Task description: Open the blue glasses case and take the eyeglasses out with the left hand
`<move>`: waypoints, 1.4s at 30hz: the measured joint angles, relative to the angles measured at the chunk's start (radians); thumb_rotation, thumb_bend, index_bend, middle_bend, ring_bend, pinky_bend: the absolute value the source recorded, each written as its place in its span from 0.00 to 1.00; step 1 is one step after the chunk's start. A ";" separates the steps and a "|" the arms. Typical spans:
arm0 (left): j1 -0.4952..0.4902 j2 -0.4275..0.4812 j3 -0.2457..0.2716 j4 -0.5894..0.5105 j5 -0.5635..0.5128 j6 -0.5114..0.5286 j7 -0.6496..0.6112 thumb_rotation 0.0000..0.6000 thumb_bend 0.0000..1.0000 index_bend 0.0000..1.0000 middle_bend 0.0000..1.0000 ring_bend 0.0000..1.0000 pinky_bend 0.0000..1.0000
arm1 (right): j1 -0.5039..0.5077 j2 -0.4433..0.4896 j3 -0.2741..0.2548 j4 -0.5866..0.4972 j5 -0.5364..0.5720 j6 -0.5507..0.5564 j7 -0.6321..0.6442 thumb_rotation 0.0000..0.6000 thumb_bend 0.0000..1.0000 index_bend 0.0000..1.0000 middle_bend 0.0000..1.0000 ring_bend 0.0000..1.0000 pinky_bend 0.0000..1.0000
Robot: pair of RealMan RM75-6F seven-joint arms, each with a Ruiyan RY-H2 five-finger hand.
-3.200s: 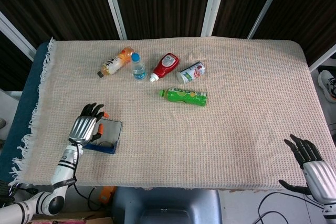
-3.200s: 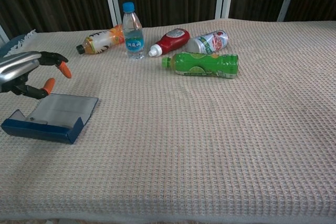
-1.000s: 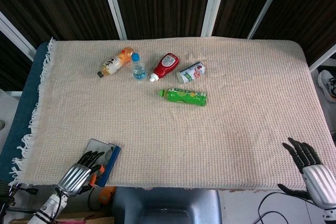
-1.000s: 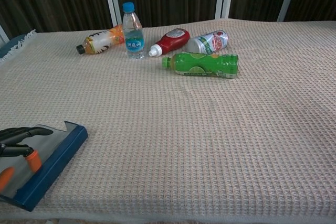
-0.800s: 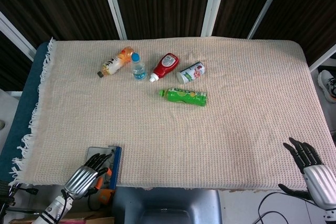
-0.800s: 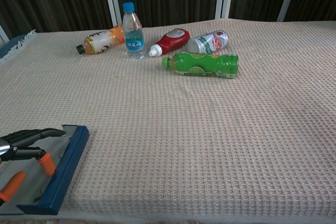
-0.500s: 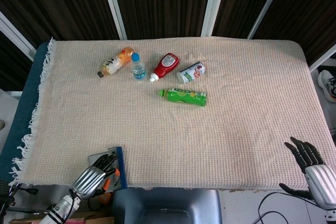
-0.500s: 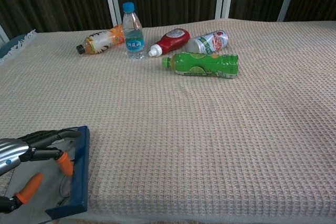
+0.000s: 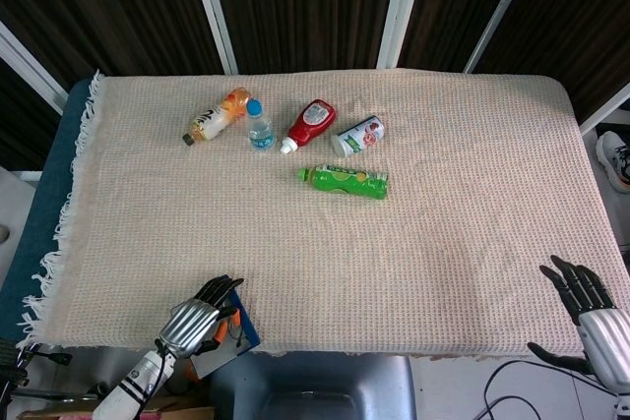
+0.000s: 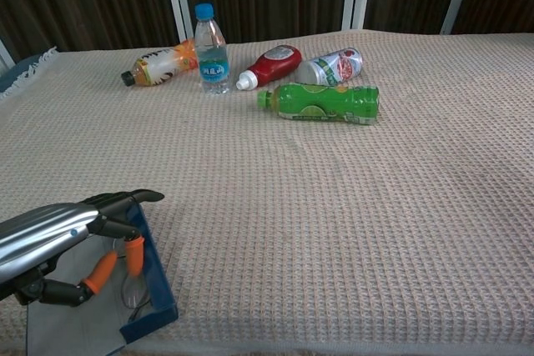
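The blue glasses case (image 10: 157, 283) lies open at the front left edge of the table, its grey inside facing up. In the head view the blue glasses case (image 9: 242, 330) partly overhangs that edge. My left hand (image 10: 58, 235) reaches over the case, dark fingers curled over its far blue wall and orange-tipped fingers (image 10: 133, 249) inside it. A thin lens rim of the eyeglasses (image 10: 132, 291) shows in the case just below those fingertips. From above, my left hand (image 9: 194, 322) covers most of the case. My right hand (image 9: 591, 310) hangs off the front right corner, fingers spread and holding nothing.
Far across the cloth (image 9: 443, 194) lie an orange juice bottle (image 9: 217, 117), a red ketchup bottle (image 9: 311, 123), a white can (image 9: 358, 135) and a green bottle (image 9: 345, 181). A small water bottle (image 9: 260, 125) stands upright among them. A grey seat (image 9: 315, 386) sits below the front edge.
The open case has travelled with my left hand from the left side to the front edge, then rightward along it, turning as it went. The right hand has barely moved.
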 measured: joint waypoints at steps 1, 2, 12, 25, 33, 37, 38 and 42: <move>-0.004 -0.008 -0.008 0.004 -0.009 -0.004 0.005 1.00 0.69 0.31 0.00 0.00 0.00 | 0.000 0.000 0.001 0.000 0.001 0.001 0.001 1.00 0.18 0.00 0.00 0.00 0.00; -0.007 -0.015 -0.015 0.008 -0.016 -0.008 0.010 1.00 0.69 0.31 0.00 0.00 0.00 | -0.001 0.000 0.001 0.001 0.001 0.002 0.002 1.00 0.18 0.00 0.00 0.00 0.00; -0.040 -0.055 -0.059 0.022 -0.070 -0.030 0.043 1.00 0.69 0.29 0.00 0.00 0.00 | -0.001 0.001 0.005 0.002 0.006 0.002 0.004 1.00 0.18 0.00 0.00 0.00 0.00; -0.070 -0.090 -0.096 0.040 -0.110 -0.041 0.020 1.00 0.69 0.23 0.00 0.00 0.00 | -0.001 0.003 0.007 0.001 0.008 0.002 0.009 1.00 0.18 0.00 0.00 0.00 0.00; -0.105 -0.134 -0.145 0.091 -0.180 -0.074 0.027 1.00 0.69 0.22 0.00 0.00 0.00 | -0.002 0.005 0.010 0.003 0.010 0.006 0.015 1.00 0.18 0.00 0.00 0.00 0.00; -0.126 -0.157 -0.171 0.119 -0.215 -0.089 0.036 1.00 0.69 0.21 0.00 0.00 0.00 | -0.002 0.005 0.012 0.003 0.015 0.005 0.016 1.00 0.18 0.00 0.00 0.00 0.00; -0.131 -0.163 -0.177 0.124 -0.220 -0.091 0.037 1.00 0.69 0.21 0.00 0.00 0.00 | -0.001 0.005 0.013 0.003 0.015 0.004 0.015 1.00 0.18 0.00 0.00 0.00 0.00; -0.150 -0.184 -0.202 0.153 -0.245 -0.097 0.037 1.00 0.69 0.20 0.00 0.00 0.00 | -0.001 0.005 0.015 0.002 0.019 0.002 0.013 1.00 0.18 0.00 0.00 0.00 0.00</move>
